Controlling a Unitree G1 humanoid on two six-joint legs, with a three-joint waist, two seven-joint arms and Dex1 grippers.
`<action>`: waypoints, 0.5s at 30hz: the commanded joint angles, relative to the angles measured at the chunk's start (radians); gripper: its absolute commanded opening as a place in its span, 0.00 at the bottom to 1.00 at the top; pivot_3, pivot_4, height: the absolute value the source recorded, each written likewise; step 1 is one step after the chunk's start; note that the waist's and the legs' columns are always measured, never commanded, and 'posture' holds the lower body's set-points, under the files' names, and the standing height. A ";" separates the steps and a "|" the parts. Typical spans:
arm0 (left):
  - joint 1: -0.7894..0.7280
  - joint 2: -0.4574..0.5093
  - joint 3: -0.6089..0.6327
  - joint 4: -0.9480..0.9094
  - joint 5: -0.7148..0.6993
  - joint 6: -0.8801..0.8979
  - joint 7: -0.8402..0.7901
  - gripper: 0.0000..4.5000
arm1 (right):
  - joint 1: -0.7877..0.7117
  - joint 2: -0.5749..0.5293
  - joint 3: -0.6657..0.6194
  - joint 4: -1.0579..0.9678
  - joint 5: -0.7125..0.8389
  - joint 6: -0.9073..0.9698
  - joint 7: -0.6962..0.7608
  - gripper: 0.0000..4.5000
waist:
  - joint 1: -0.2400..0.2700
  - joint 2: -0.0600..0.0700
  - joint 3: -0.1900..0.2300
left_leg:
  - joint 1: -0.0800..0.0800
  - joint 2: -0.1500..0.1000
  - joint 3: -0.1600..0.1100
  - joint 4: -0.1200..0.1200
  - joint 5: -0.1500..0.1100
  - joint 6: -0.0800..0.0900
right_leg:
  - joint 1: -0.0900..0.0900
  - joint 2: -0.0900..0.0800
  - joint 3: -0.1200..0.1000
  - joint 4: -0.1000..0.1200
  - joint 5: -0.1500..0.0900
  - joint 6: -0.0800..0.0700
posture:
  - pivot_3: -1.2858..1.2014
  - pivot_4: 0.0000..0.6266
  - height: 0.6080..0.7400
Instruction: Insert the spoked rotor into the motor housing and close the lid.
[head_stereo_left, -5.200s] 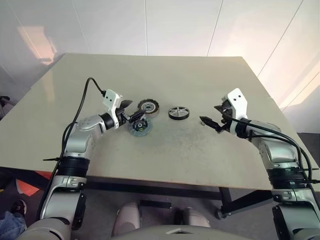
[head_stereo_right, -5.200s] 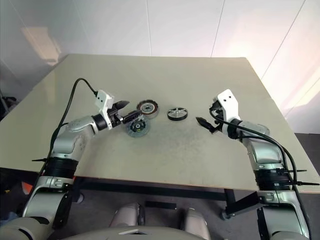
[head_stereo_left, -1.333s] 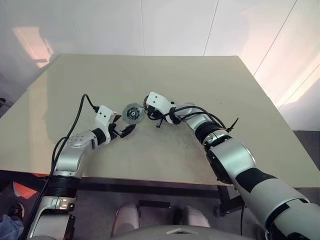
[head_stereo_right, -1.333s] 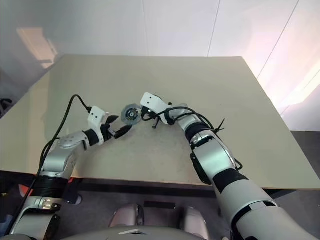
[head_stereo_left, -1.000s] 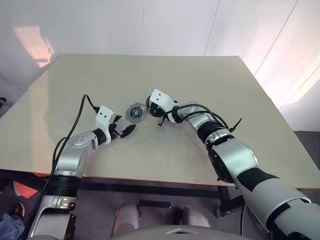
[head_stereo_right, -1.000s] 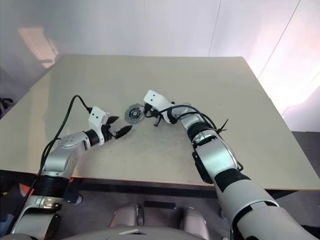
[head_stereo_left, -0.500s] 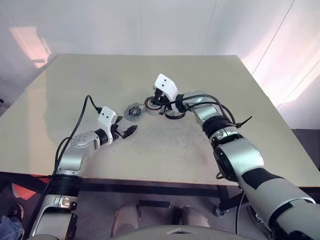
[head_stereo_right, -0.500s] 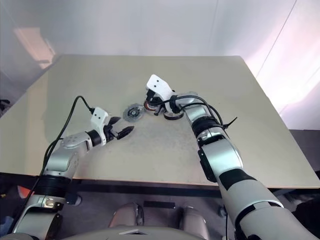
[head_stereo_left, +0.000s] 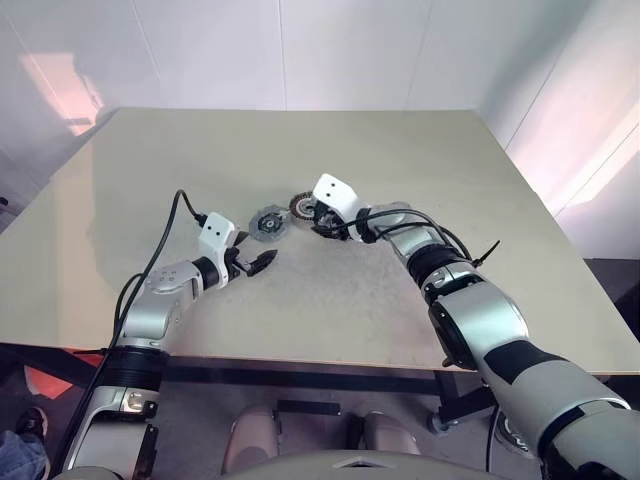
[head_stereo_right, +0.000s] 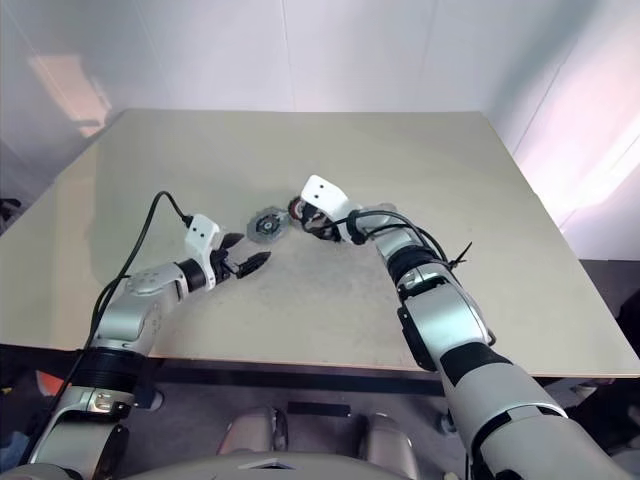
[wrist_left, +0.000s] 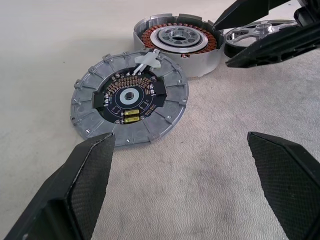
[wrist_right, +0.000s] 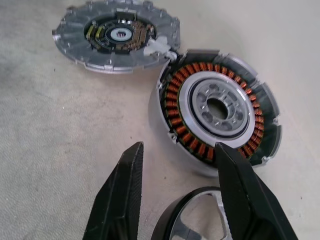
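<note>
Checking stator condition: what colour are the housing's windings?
Copper-orange windings ring the housing; right wrist view shows them best.

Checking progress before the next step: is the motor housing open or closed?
Open. The motor housing shows its copper windings, and the lid lies beside it on the table.

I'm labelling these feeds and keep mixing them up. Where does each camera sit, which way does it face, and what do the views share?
Left and right eye views: on the head, looking forward and down at the table; both arms show.
Left wrist view: on the left arm, along the open left tool toward the lid.
Right wrist view: on the right arm, along the right tool, over the spoked rotor, toward the motor housing.
Shared: both wrist views show lid, housing and rotor.
</note>
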 joint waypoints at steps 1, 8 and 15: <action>-0.003 0.018 0.025 -0.033 -0.005 -0.007 0.006 1.00 | -0.042 0.011 0.011 0.011 -0.016 -0.029 -0.014 0.52 | 0.000 0.000 0.000 | 0.000 0.000 0.000 0.000 0.000 0.000 | 0.000 0.000 0.000 0.000 0.000 0.000 | 0.52 0.00 1.00; -0.004 0.023 0.024 -0.035 -0.006 -0.004 0.009 1.00 | -0.034 0.039 0.068 0.055 -0.081 -0.037 -0.049 0.52 | -0.001 0.000 0.000 | 0.001 0.000 0.000 0.000 0.000 0.000 | 0.000 0.000 0.000 0.001 0.000 0.000 | 0.52 0.00 1.00; -0.006 0.029 0.026 -0.040 -0.009 0.002 0.010 1.00 | -0.003 0.066 0.105 0.075 -0.119 -0.014 -0.062 0.52 | -0.010 0.000 0.000 | 0.004 0.000 0.000 0.000 0.000 0.000 | 0.003 0.000 0.000 0.001 0.000 0.000 | 0.52 0.00 1.00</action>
